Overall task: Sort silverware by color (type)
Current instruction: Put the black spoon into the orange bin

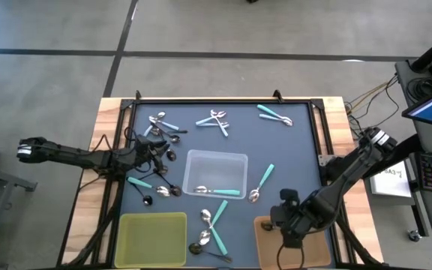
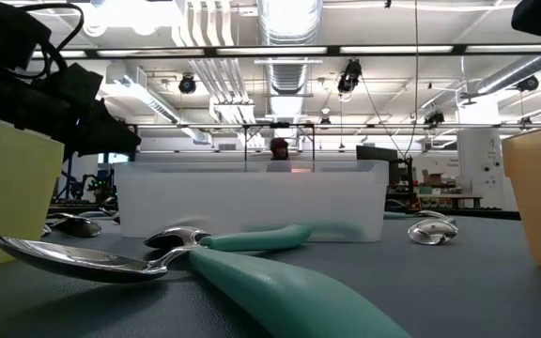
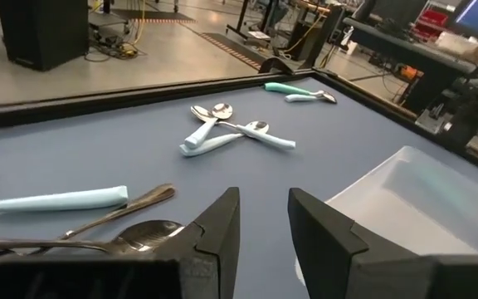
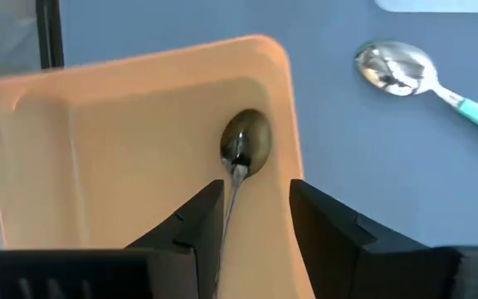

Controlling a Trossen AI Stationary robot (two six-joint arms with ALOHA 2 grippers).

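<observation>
Right wrist view: open right end effector [image 4: 256, 208] over a brown bin holding one metal spoon.

Nearest, its two dark, blocky fingers stand apart, gripping nothing; between them the thin stem of a shiny all-metal spoon [image 4: 244, 148] runs to its oval bowl, lying in the corner of the smooth, rounded-corner brown plastic bin [image 4: 114, 141]. Just beyond the bin's rim, a teal-handled spoon [image 4: 421, 79] lies on the matte blue-grey bench [image 1: 291, 150]. Farther off, the clear rectangular bin [image 1: 216, 174] holds a teal-handled spoon; the yellow bin [image 1: 152, 238] looks unfilled. Opposite, the left end effector [image 3: 264, 224] hovers part-open and unladen by clustered spoons [image 1: 160, 139].
</observation>
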